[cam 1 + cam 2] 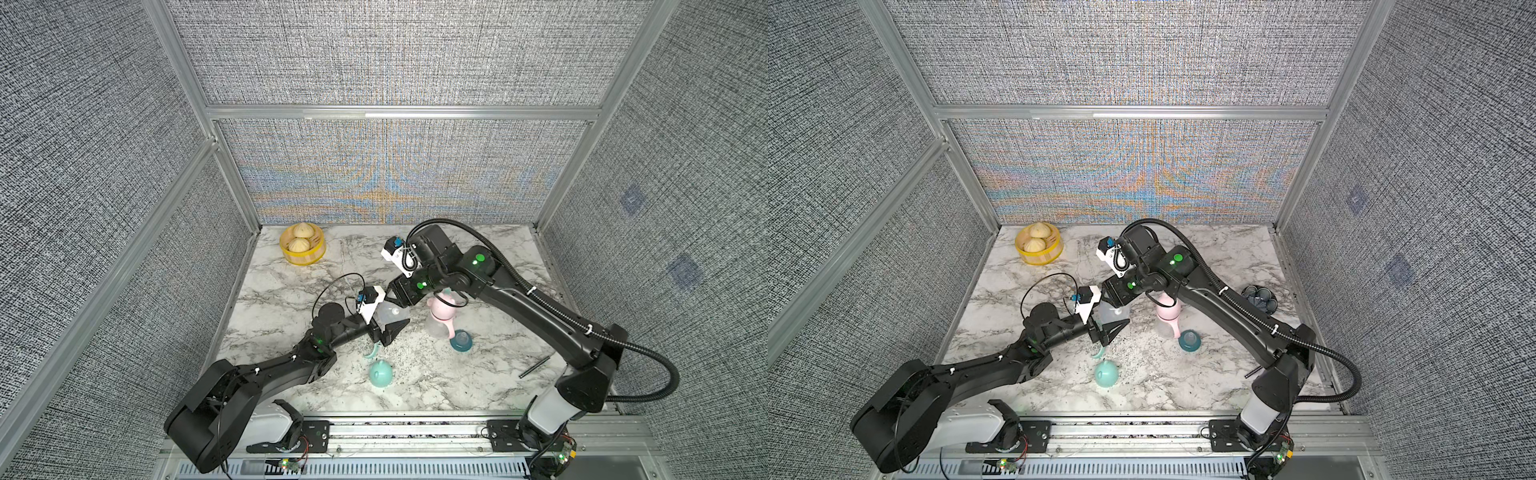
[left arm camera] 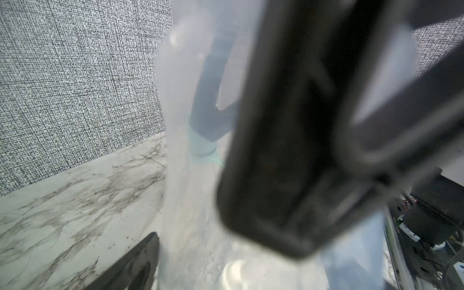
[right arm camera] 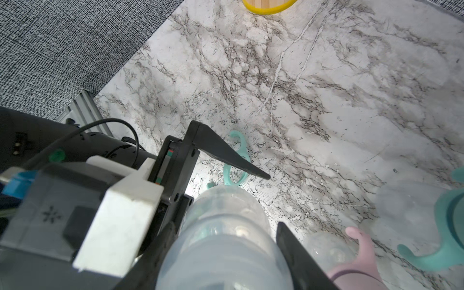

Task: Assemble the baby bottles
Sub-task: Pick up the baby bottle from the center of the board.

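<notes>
My right gripper [image 3: 226,226] squeezes the clear bottle [image 3: 221,251] near the middle of the worktop [image 1: 457,374]. My left gripper [image 1: 390,326] is wide open, right beside that bottle. The pink bottle [image 1: 440,316] stands close by.

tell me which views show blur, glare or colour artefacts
Both top views: rainbow moiré bands on the grey woven back wall. Left wrist view: the clear plastic bottle near the lens is heavily blurred. Right wrist view: white marble tabletop sharp, bright glare beside that bottle.
</notes>
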`<move>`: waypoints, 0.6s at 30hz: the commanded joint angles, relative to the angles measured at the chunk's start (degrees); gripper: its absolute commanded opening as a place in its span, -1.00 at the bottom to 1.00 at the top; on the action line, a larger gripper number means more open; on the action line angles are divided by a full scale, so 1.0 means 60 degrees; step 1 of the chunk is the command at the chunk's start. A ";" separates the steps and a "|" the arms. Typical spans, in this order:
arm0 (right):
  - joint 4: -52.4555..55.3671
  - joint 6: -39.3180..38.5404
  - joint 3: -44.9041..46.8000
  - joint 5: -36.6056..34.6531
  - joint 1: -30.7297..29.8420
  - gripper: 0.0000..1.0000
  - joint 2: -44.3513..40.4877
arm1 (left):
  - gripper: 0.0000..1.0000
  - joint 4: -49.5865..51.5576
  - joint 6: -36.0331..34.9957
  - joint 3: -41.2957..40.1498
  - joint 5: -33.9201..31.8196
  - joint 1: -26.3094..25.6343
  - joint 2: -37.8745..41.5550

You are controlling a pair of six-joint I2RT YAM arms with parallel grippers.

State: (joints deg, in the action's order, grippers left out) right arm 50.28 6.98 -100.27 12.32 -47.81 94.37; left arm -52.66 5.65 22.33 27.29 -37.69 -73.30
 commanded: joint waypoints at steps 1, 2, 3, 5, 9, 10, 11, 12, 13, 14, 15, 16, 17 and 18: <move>-0.0075 0.0140 -0.0033 0.0314 -0.0058 0.07 -0.0050 | 0.99 -0.0737 0.0012 -0.0019 0.0257 0.0013 0.0041; -0.0075 0.0140 -0.0043 0.0299 -0.0059 0.07 -0.0047 | 0.97 -0.0730 0.0003 -0.0029 0.0256 0.0012 0.0069; -0.0087 0.0140 -0.0060 0.0296 -0.0059 0.07 -0.0039 | 0.95 -0.0730 -0.0004 -0.0055 0.0249 0.0013 0.0101; -0.0095 0.0140 -0.0088 0.0291 -0.0066 0.07 -0.0032 | 0.87 -0.0733 -0.0004 -0.0088 0.0293 0.0012 0.0167; -0.0144 0.0140 -0.0105 0.0183 -0.0088 0.07 -0.0060 | 0.61 -0.0729 0.0039 -0.0154 0.0372 0.0013 0.0247; -0.0160 0.0140 -0.0119 0.0153 -0.0081 0.07 -0.0075 | 0.58 -0.0729 0.0051 -0.0189 0.0359 0.0013 0.0251; -0.0170 0.0140 -0.0147 0.0136 -0.0088 0.07 -0.0082 | 0.55 -0.0730 0.0054 -0.0212 0.0359 0.0011 0.0259; -0.0177 0.0140 -0.0177 0.0137 -0.0088 0.07 -0.0082 | 0.50 -0.0737 0.0067 -0.0219 0.0359 0.0012 0.0263; -0.0177 0.0125 -0.0227 0.0144 -0.0088 0.08 -0.0069 | 0.42 -0.0750 0.0093 -0.0233 0.0373 0.0013 0.0263; -0.0188 0.0118 -0.0250 0.0131 -0.0088 0.08 -0.0067 | 0.36 -0.0759 0.0111 -0.0234 0.0380 0.0009 0.0275; -0.0206 0.0111 -0.0279 0.0144 -0.0088 0.08 -0.0052 | 0.26 -0.0773 0.0138 -0.0235 0.0388 0.0012 0.0277; -0.0220 0.0111 -0.0295 0.0152 -0.0088 0.10 -0.0033 | 0.14 -0.0791 0.0157 -0.0210 0.0386 0.0002 0.0276; -0.0246 0.0111 -0.0311 0.0166 -0.0101 0.17 -0.0035 | 0.06 -0.0788 0.0178 -0.0220 0.0375 0.0012 0.0278; -0.0297 0.0111 -0.0310 0.0198 -0.0103 0.26 -0.0034 | -0.01 -0.0788 0.0245 -0.0216 0.0299 0.0012 0.0275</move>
State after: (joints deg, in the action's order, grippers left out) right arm 49.65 7.44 -101.58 12.64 -48.34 94.35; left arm -56.49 6.59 21.06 28.71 -37.67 -71.79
